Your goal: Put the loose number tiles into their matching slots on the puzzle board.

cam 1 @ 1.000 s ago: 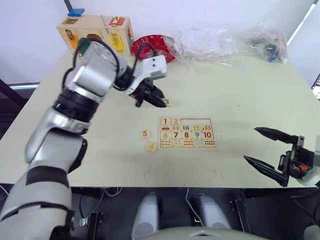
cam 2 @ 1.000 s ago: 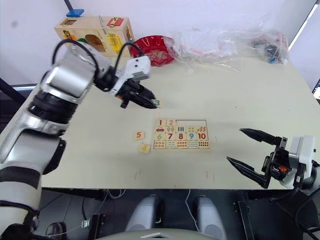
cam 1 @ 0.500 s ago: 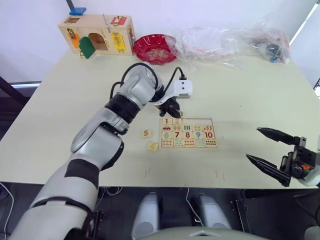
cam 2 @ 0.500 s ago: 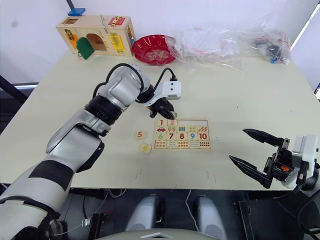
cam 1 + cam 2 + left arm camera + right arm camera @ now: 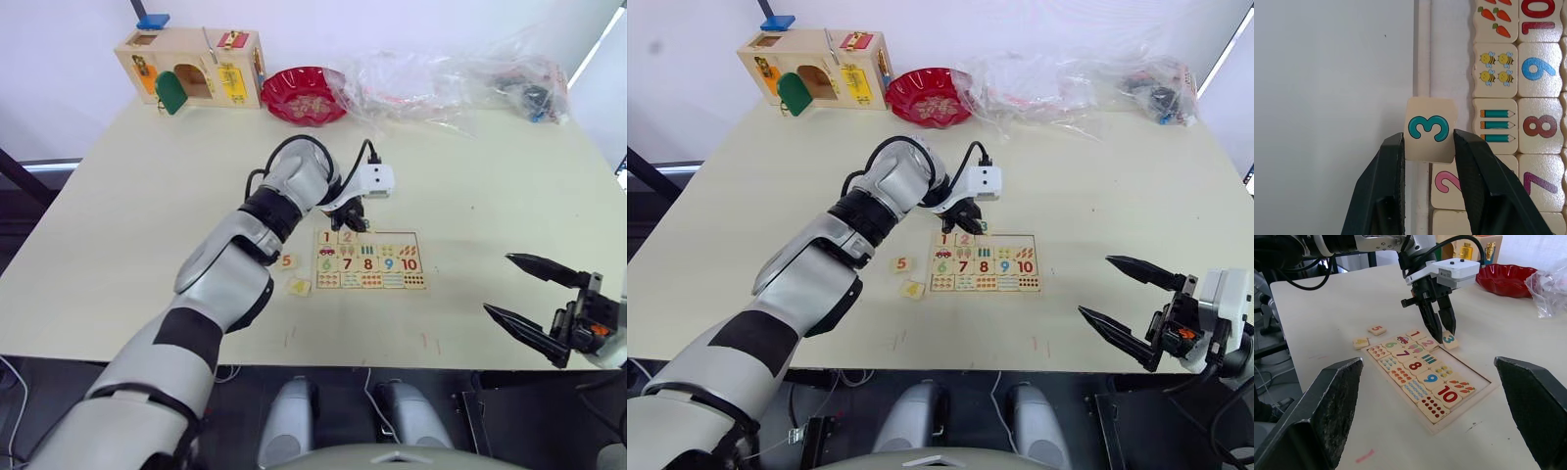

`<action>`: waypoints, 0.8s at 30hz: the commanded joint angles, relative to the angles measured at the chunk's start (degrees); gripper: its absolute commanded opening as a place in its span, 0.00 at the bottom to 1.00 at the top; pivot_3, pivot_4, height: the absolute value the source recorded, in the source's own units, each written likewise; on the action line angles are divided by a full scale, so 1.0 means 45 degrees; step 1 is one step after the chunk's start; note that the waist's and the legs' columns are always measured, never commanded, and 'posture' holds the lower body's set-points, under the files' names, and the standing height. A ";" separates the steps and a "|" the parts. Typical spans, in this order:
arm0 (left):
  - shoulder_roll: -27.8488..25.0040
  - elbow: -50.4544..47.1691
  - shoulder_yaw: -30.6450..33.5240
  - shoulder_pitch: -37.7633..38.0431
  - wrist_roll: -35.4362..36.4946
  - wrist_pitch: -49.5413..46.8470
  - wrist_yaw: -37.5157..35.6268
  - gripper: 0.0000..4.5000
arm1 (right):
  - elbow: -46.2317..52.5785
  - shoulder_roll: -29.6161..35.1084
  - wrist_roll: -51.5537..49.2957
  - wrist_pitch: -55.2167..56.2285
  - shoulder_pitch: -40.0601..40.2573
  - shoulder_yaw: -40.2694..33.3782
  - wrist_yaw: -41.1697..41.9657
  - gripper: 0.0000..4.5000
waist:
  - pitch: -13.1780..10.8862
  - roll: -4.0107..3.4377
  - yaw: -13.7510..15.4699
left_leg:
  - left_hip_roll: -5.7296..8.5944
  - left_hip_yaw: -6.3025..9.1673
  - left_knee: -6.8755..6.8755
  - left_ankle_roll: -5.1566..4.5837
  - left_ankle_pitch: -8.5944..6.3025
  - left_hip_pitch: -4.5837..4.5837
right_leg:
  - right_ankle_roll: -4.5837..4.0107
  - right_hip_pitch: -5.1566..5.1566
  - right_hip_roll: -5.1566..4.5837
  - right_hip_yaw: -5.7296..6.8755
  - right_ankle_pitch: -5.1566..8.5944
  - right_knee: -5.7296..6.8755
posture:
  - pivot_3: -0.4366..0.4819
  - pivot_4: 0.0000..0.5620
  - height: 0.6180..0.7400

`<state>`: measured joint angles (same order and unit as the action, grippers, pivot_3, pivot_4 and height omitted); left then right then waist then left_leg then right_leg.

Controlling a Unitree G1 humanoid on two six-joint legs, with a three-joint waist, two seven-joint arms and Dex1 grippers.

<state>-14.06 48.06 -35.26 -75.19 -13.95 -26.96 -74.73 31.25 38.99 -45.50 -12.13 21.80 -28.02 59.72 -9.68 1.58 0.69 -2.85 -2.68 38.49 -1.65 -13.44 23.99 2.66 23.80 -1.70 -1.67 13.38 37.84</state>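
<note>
L gripper (image 5: 1429,147): my fingers clamped on the "3" tile (image 5: 1430,129), one finger on each side edge, digit (teal) facing the wrist cam. Tile held above the far edge of the puzzle board (image 5: 369,259), over the frame strip just beyond the top row; lower corner of the tile looks close to the board, can't tell if touching. In the right wrist view the tile (image 5: 1448,339) hangs tilted at my fingertips, next to the "2" tile.

Board: flat on the table (image 5: 147,196), near mid-table. Top row: "1" tile (image 5: 326,237) and "2" tile (image 5: 347,236) seated in their slots; the slots (image 5: 392,238) past the "2" show bare pale wood. Below: digits 6–10 and rows of counting pics (pencils, bees, carrots).

Loose tiles: "5" tile (image 5: 286,260) flat on table just L of the board; "4" tile (image 5: 298,286) nearer to me, beside the board's near-L corner, turned askew. Both apart from the board.

R gripper (image 5: 537,299): fingers spread wide, nothing between them, hovering at the table's near-R edge, well apart from the board.

Far side of the table: wooden latch box (image 5: 191,67), red bowl (image 5: 305,94), clear plastic bags (image 5: 441,73).
</note>
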 commanded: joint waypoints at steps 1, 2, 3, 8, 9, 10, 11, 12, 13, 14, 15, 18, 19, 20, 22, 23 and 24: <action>0.0039 -0.0454 0.0274 -0.0379 -0.0118 -0.0179 -0.0175 0.22 | 0.0154 -0.0060 -0.0076 0.0361 0.0122 -0.0568 0.0143 1.00 | 0.0000 0.0000 -0.0003 | 0.0000 0.0001 0.0000 0.0000 0.0000 0.0000 | 0.0000 0.0000 0.0000 0.0000 0.0000 0.0000 | 0.48 0.27 1.00; 0.0005 -0.0538 0.0241 -0.0330 -0.0154 -0.0193 -0.0219 0.22 | 0.0136 -0.0053 -0.0058 0.0382 0.0144 -0.0575 0.0144 1.00 | 0.0000 0.0000 -0.0005 | 0.0000 0.0001 0.0000 0.0000 0.0000 0.0000 | -0.0002 0.0000 0.0000 0.0000 -0.0001 -0.0001 | 0.48 0.27 1.00; -0.0031 -0.0621 0.0211 -0.0281 -0.0181 -0.0205 -0.0272 0.22 | 0.0114 -0.0048 -0.0035 0.0406 0.0162 -0.0580 0.0156 1.00 | 0.0000 0.0000 -0.0005 | 0.0000 0.0001 0.0000 0.0000 0.0000 0.0000 | -0.0004 0.0000 0.0000 0.0000 -0.0003 0.0000 | 0.48 0.27 1.00; -0.0140 -0.0986 0.0158 -0.0064 -0.0296 -0.0337 -0.0448 0.22 | 0.0101 -0.0074 0.0057 0.0506 0.0159 -0.0500 0.0086 1.00 | 0.0000 0.0000 0.0000 | 0.0001 0.0002 0.0000 0.0000 0.0000 0.0000 | -0.0005 0.0000 0.0000 0.0001 -0.0003 0.0000 | 0.48 0.27 1.00; -0.0128 -0.1051 0.0142 -0.0030 -0.0312 -0.0391 -0.0465 0.22 | 0.0104 -0.0084 0.0075 0.0519 0.0145 -0.0458 0.0061 1.00 | 0.0000 0.0000 0.0000 | 0.0001 0.0002 0.0000 0.0000 0.0000 0.0000 | -0.0005 0.0000 0.0000 0.0001 -0.0003 0.0000 | 0.48 0.27 1.00; -0.0114 -0.1095 0.0131 -0.0006 -0.0328 -0.0449 -0.0490 0.22 | 0.0118 -0.0096 0.0089 0.0520 0.0126 -0.0421 0.0031 1.00 | 0.0000 0.0000 0.0000 | 0.0002 0.0001 0.0000 0.0000 0.0000 0.0000 | -0.0005 0.0000 -0.0001 0.0001 -0.0003 0.0000 | 0.48 0.27 1.00; -0.0081 -0.1112 0.0128 0.0016 -0.0342 -0.0497 -0.0508 0.22 | 0.0131 -0.0112 0.0103 0.0519 0.0115 -0.0384 0.0009 1.00 | 0.0000 0.0000 -0.0002 | 0.0002 0.0001 0.0000 0.0000 0.0000 0.0000 | -0.0005 0.0000 -0.0001 0.0000 -0.0003 0.0000 | 0.48 0.27 1.00; -0.0050 -0.1120 0.0131 0.0034 -0.0352 -0.0533 -0.0514 0.22 | 0.0141 -0.0126 0.0118 0.0518 0.0112 -0.0362 -0.0005 1.00 | 0.0000 0.0000 -0.0002 | 0.0002 0.0002 0.0000 0.0000 0.0000 0.0000 | -0.0004 0.0000 -0.0001 0.0000 -0.0003 0.0001 | 0.48 0.27 1.00; -0.0037 -0.1128 0.0128 0.0052 -0.0358 -0.0558 -0.0549 0.22 | 0.0157 -0.0140 0.0124 0.0511 0.0109 -0.0349 -0.0023 1.00 | 0.0000 0.0000 -0.0002 | 0.0002 0.0004 0.0000 0.0000 0.0000 0.0000 | -0.0004 0.0000 0.0000 0.0001 -0.0003 0.0001 | 0.48 0.27 1.00; -0.0034 -0.1148 0.0125 0.0069 -0.0364 -0.0607 -0.0594 0.22 | 0.0179 -0.0161 0.0130 0.0505 0.0120 -0.0339 -0.0036 1.00 | 0.0000 0.0000 -0.0003 | 0.0002 0.0004 0.0000 0.0000 0.0000 0.0000 | -0.0004 0.0000 0.0000 0.0001 -0.0003 0.0002 | 0.48 0.27 1.00; -0.0031 -0.1165 0.0117 0.0086 -0.0381 -0.0639 -0.0626 0.22 | 0.0192 -0.0187 0.0145 0.0510 0.0141 -0.0334 -0.0034 1.00 | 0.0000 0.0000 -0.0002 | 0.0002 0.0005 0.0000 0.0000 0.0000 0.0000 | -0.0004 0.0000 0.0000 0.0002 -0.0003 0.0002 | 0.48 0.27 1.00; -0.0024 -0.1149 0.0069 0.0148 -0.0500 -0.0593 -0.0653 0.22 | 0.0236 -0.0254 0.0173 0.0522 0.0201 -0.0333 -0.0036 1.00 | 0.0000 0.0000 0.0001 | 0.0002 0.0004 0.0000 0.0000 0.0000 0.0000 | -0.0005 0.0000 0.0000 0.0001 -0.0003 0.0001 | 0.48 0.27 1.00; -0.0016 -0.1145 0.0060 0.0161 -0.0512 -0.0610 -0.0683 0.22 | 0.0264 -0.0273 0.0176 0.0516 0.0219 -0.0337 -0.0046 1.00 | 0.0000 0.0000 0.0000 | 0.0003 0.0004 0.0000 0.0000 0.0000 0.0000 | -0.0005 0.0000 0.0000 0.0001 -0.0003 0.0002 | 0.48 0.27 1.00; 0.0017 -0.1119 0.0048 0.0168 -0.0527 -0.0595 -0.0668 0.22 | 0.0296 -0.0299 0.0183 0.0518 0.0250 -0.0342 -0.0054 1.00 | 0.0000 0.0000 0.0001 | 0.0003 0.0003 0.0000 0.0000 0.0000 0.0000 | -0.0005 0.0000 -0.0001 0.0001 -0.0003 0.0001 | 0.48 0.27 1.00; 0.0090 -0.1078 0.0026 0.0181 -0.0537 -0.0608 -0.0678 0.22 | 0.0354 -0.0339 0.0189 0.0526 0.0319 -0.0349 -0.0079 1.00 | 0.0000 0.0000 0.0000 | 0.0003 0.0004 0.0000 0.0000 0.0000 0.0000 | -0.0005 0.0000 -0.0001 0.0001 -0.0003 0.0002 | 0.48 0.27 1.00; 0.0124 -0.1074 0.0008 0.0200 -0.0543 -0.0618 -0.0683 0.22 | 0.0373 -0.0351 0.0188 0.0527 0.0347 -0.0354 -0.0092 1.00 | 0.0000 0.0000 0.0001 | 0.0003 0.0004 0.0000 0.0000 0.0000 0.0000 | -0.0005 0.0000 -0.0001 0.0001 -0.0003 0.0001 | 0.48 0.27 1.00; 0.0147 -0.1078 -0.0008 0.0223 -0.0552 -0.0636 -0.0691 0.22 | 0.0393 -0.0363 0.0190 0.0527 0.0371 -0.0358 -0.0104 1.00 | 0.0000 0.0000 0.0000 | 0.0003 0.0004 0.0000 0.0000 0.0000 0.0000 | -0.0005 0.0000 -0.0001 0.0001 -0.0003 0.0001 | 0.48 0.27 1.00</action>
<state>-13.87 44.47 -35.33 -73.99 -16.06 -29.68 -77.50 31.05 37.70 -44.24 -10.86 23.00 -28.08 59.51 -9.68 1.58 0.69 -2.84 -2.66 38.49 -1.65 -13.44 23.99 2.64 23.80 -1.70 -1.67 13.37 37.84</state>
